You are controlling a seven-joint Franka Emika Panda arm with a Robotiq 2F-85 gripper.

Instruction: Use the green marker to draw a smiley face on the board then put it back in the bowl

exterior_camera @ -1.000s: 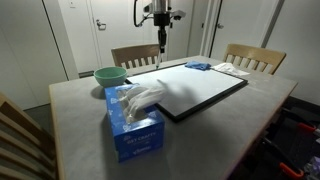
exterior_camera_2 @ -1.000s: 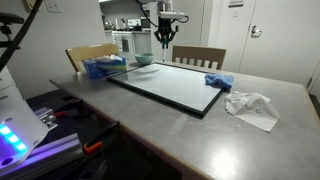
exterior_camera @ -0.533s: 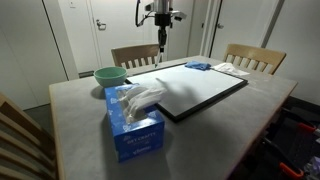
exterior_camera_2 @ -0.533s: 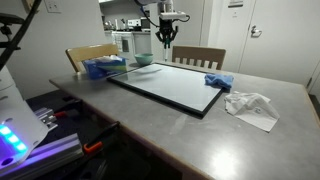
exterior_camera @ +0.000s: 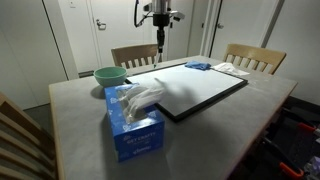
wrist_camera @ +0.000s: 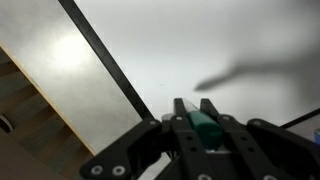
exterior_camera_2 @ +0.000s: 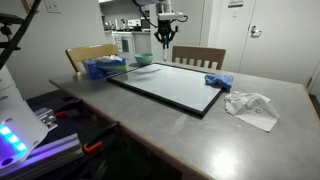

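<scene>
My gripper (exterior_camera: 161, 33) hangs above the far edge of the board (exterior_camera: 195, 92), a white board with a thin black frame lying flat on the table. It is shut on the green marker (wrist_camera: 205, 128), which points down from the jaws (exterior_camera: 161, 50). In the wrist view the marker's green end sits between the two fingers (wrist_camera: 196, 112), with the white board (wrist_camera: 200, 40) and its black frame below. The gripper also shows in an exterior view (exterior_camera_2: 166, 33) over the board (exterior_camera_2: 170, 85). The pale-green bowl (exterior_camera: 110, 75) stands beside the board, and also shows in an exterior view (exterior_camera_2: 144, 60).
A blue tissue box (exterior_camera: 133, 122) stands near the table's front edge, also seen at the far side (exterior_camera_2: 103, 67). A blue cloth (exterior_camera_2: 218, 81) and a crumpled white tissue (exterior_camera_2: 251, 106) lie by the board. Wooden chairs (exterior_camera: 252, 59) surround the table.
</scene>
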